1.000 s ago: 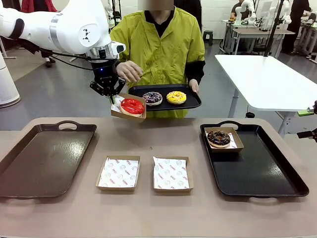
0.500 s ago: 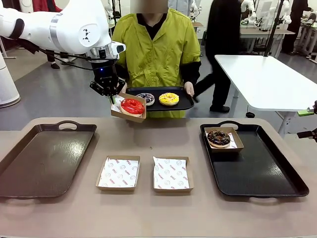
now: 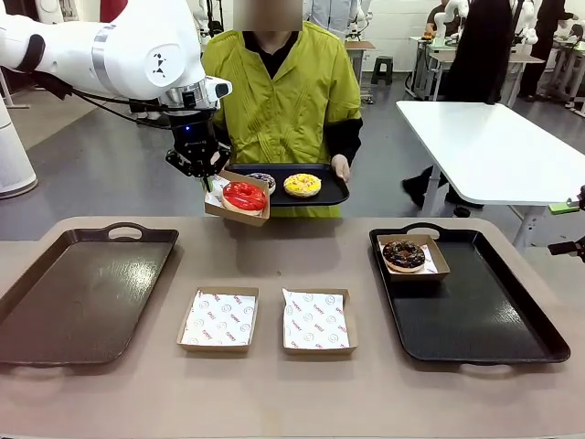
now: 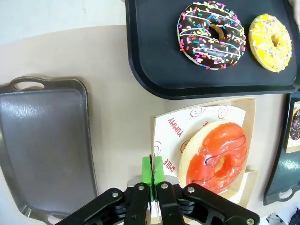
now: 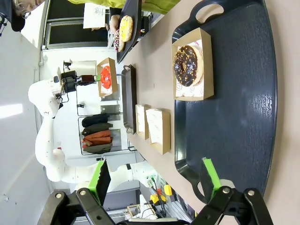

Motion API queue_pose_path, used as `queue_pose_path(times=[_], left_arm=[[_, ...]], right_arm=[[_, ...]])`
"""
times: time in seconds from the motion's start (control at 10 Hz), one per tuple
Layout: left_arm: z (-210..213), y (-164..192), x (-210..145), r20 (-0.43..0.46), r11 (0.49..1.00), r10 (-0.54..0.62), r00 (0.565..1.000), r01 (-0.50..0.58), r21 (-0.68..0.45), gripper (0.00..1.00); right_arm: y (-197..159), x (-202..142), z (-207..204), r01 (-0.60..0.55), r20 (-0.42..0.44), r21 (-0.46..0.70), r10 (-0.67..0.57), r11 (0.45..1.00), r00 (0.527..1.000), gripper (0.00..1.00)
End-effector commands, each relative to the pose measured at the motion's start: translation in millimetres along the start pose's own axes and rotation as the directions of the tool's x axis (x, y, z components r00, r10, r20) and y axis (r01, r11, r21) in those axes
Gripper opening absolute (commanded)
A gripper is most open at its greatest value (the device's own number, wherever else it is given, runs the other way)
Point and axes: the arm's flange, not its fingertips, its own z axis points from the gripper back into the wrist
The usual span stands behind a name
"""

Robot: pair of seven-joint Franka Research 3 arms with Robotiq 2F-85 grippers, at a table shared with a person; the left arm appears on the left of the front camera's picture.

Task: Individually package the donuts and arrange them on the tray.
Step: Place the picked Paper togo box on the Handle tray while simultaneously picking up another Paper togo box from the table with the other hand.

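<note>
Left gripper (image 3: 203,174) (image 4: 153,168) is seen clamped shut on the edge of a cardboard box (image 3: 219,208) (image 4: 165,133), held in the air over the table's (image 3: 274,393) far edge. The red donut (image 3: 244,195) (image 4: 216,157) is carried in that box on printed paper. Just beside it a black serving tray (image 3: 335,191) (image 4: 154,61) is held by the person's hand (image 3: 341,167). The yellow donut (image 3: 302,185) (image 4: 270,42) and the drizzled donut (image 3: 263,180) (image 4: 211,35) are lying on it. The chocolate donut (image 3: 403,253) (image 5: 187,64) is packed in its own box at the far-left corner of the right tray (image 3: 484,320) (image 5: 234,117). Two empty lined boxes (image 3: 218,319) are set side by side mid-table, and a left tray (image 3: 82,293) is set beside them. Right gripper (image 5: 154,176) is seen with fingers spread wide, nothing between them, near the right tray's edge.
</note>
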Motion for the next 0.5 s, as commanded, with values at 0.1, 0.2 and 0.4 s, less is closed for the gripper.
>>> queue_pose_path(times=[0.1,0.2,0.4], left_arm=[[12,18,-9,-0.029,0.997,-0.074,0.997,0.073,-0.035,0.01],[32,45,-20,-0.013,0.993,-0.111,0.994,0.11,-0.05,0.01],[59,96,-36,0.018,0.987,-0.15,0.989,0.151,-0.053,0.01]], right_arm=[[20,4,-15,-0.022,0.0,-0.07,0.022,0.997,1.0,1.0],[50,7,-36,-0.058,-0.032,-0.146,0.054,0.988,0.998,1.0],[108,10,-76,-0.128,-0.107,-0.262,0.102,0.957,0.989,1.0]])
